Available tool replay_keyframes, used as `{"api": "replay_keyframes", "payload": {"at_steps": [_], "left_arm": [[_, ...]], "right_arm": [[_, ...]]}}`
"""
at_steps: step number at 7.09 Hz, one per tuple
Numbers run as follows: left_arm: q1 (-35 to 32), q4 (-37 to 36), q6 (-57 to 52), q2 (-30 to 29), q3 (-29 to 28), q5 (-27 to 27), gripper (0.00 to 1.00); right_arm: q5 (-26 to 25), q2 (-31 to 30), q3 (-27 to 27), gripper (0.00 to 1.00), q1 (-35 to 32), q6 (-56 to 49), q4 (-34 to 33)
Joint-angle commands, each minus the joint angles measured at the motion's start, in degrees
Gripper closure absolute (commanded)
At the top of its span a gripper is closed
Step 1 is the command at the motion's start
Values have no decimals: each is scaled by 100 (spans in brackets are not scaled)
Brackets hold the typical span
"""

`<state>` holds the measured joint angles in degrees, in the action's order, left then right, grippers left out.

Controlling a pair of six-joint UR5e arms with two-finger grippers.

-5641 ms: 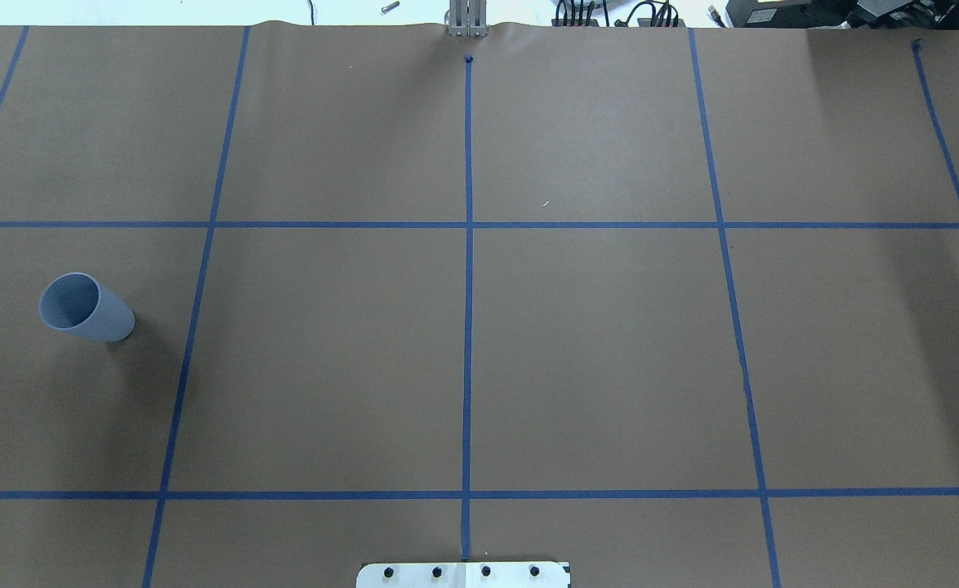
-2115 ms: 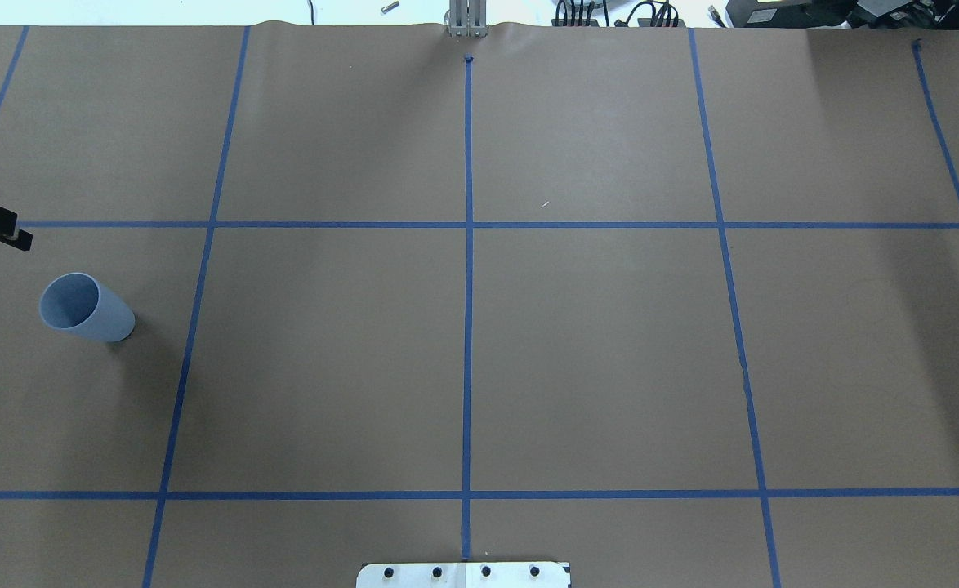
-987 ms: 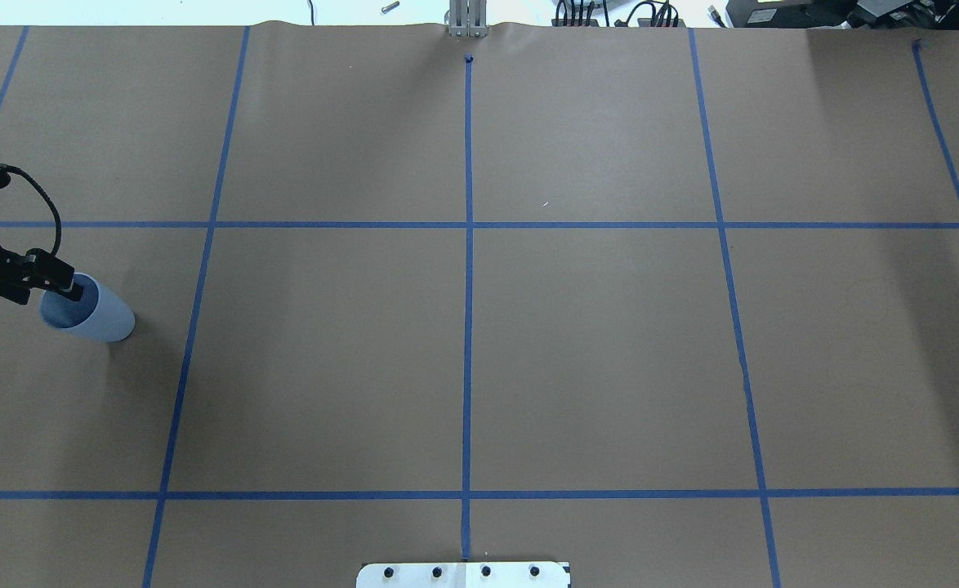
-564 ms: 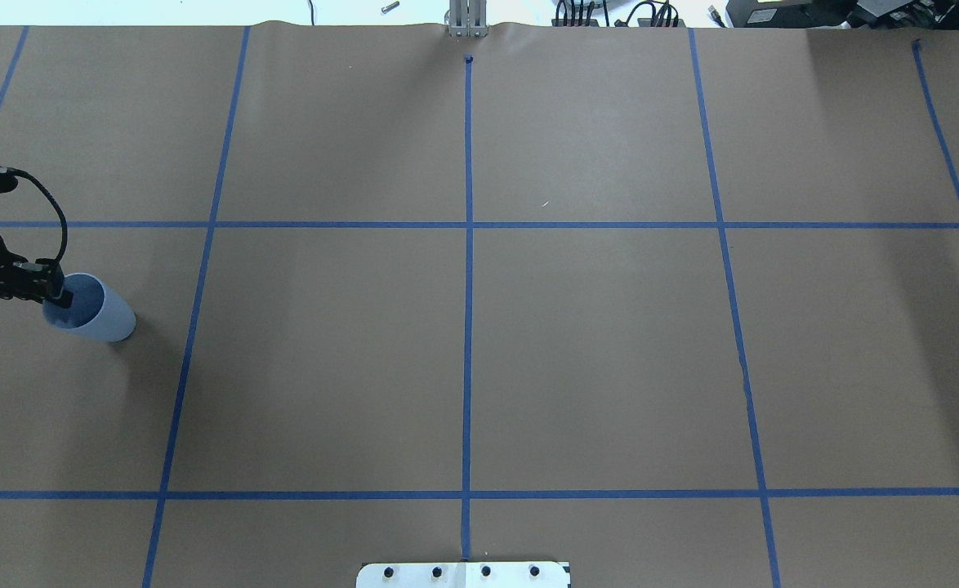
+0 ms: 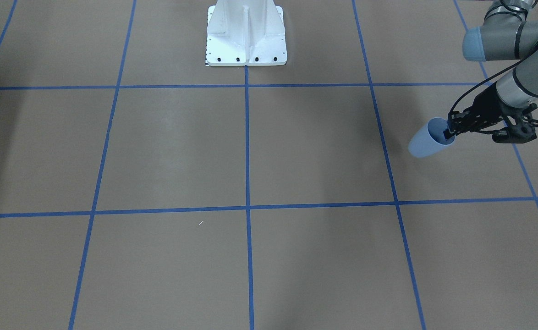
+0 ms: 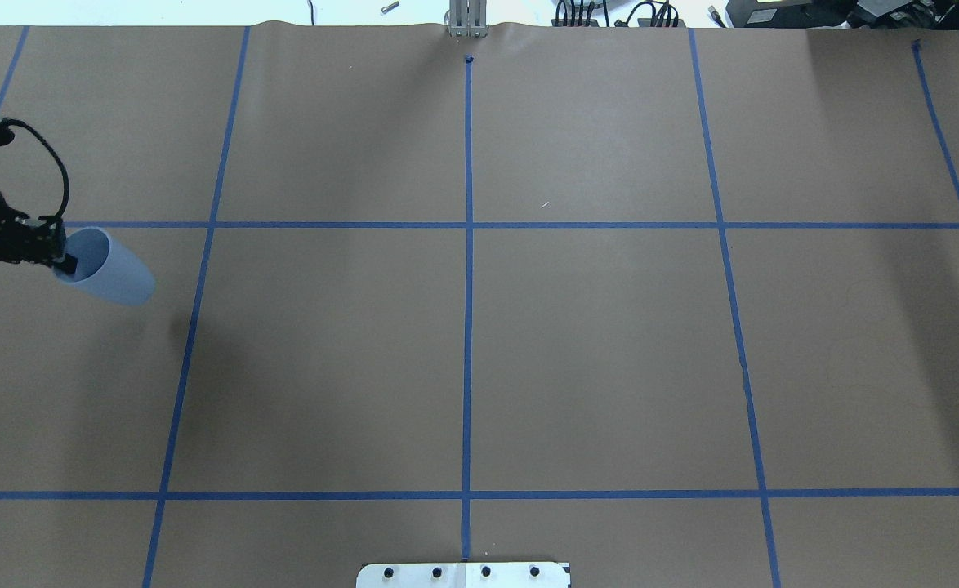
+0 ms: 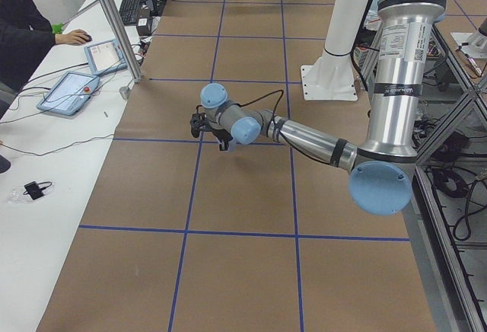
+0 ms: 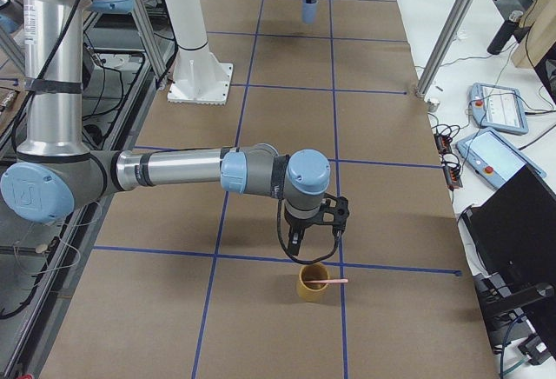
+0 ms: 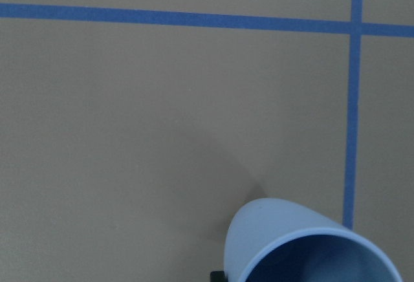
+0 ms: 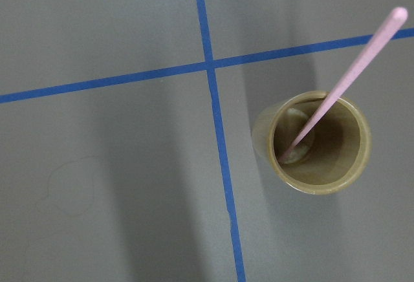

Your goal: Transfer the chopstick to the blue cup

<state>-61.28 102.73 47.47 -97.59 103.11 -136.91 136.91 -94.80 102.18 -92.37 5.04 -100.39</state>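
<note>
Pale-blue tapered plastic cup (image 6: 108, 269) is pinched at the rim by your left jaws, tilted, off the surface. Not done — the thin pink chopstick (image 10: 343, 81) leans in the tan cup (image 10: 317, 143) under the right jaws, which are spread.

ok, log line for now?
left gripper: jaws on blue cup rim, off table | right gripper: over tan cup | chopstick: in tan cup
</note>
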Motion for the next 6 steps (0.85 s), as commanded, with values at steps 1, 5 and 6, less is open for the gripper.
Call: {"api": "replay_keyframes", "payload": {"at_steps": [1, 5, 6], "left_arm": [[254, -1314, 1411, -1720, 78, 32, 100], [1566, -1317, 3593, -3859, -1104, 963, 100], [1601, -1265, 3628, -4316, -1718, 1104, 100]], "right_arm": [[-7, -12, 118, 0, 0, 5, -7], [2, -39, 110, 0, 18, 40, 11], [28, -21, 144, 0, 18, 6, 11]]}}
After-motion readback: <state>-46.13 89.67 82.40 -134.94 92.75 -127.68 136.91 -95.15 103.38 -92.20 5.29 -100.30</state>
